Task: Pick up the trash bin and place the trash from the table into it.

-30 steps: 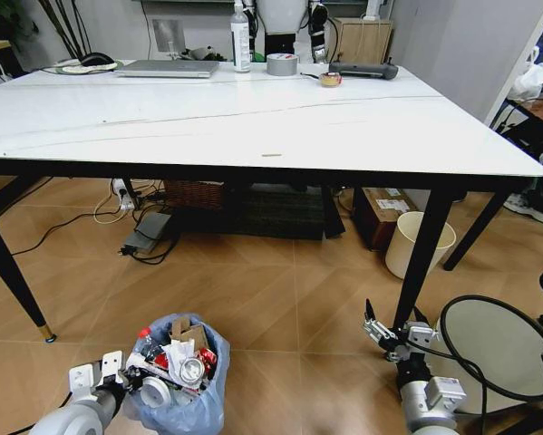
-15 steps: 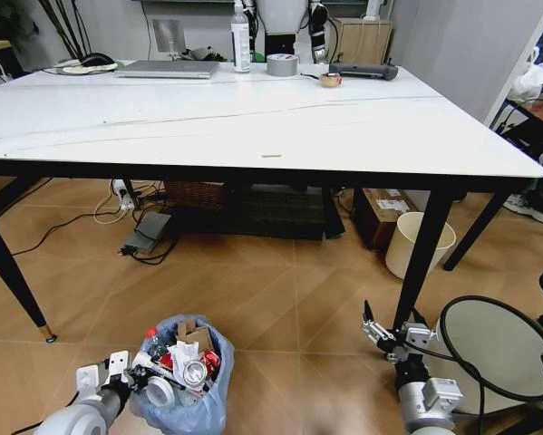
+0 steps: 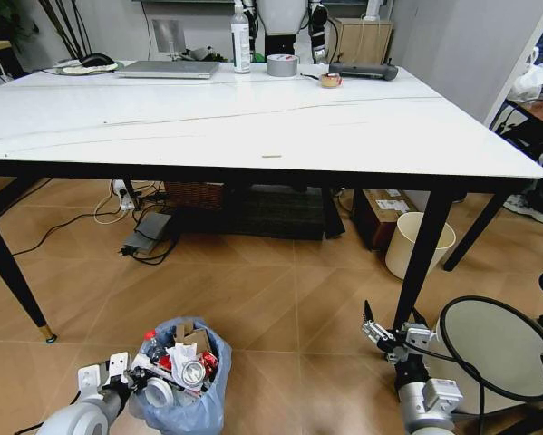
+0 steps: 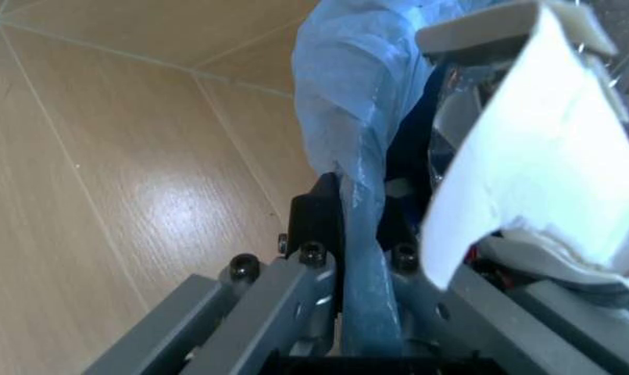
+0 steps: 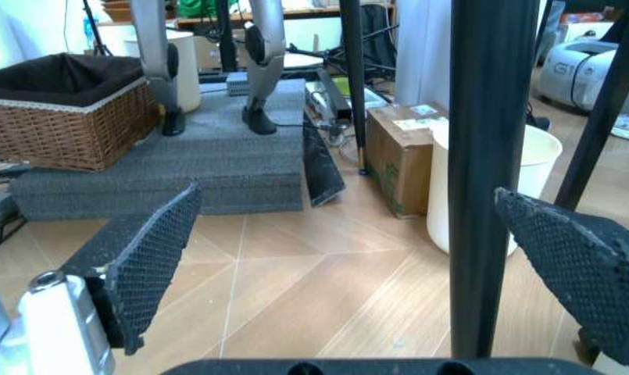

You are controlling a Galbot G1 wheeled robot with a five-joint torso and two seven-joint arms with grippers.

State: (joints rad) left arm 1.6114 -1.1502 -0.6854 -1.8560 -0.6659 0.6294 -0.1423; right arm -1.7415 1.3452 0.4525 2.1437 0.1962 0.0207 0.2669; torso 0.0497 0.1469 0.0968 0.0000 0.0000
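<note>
— Where do we have the trash bin (image 3: 182, 381)?
— On the floor in front of the table (image 3: 253, 127), full of trash (image 3: 185, 361). Our left gripper (image 3: 133, 379) is clamped on its blue-bagged rim.
— And our right gripper (image 3: 384, 331)?
— Low beside the table leg, fingers spread wide, holding nothing

Trash bin (image 3: 182, 381) slightly lower, nearer.

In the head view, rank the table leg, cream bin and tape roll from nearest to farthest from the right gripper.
From the right gripper:
1. Table leg, just beside it on the floor.
2. Cream bin, behind that leg.
3. Tape roll, up on the table's far edge.
</note>
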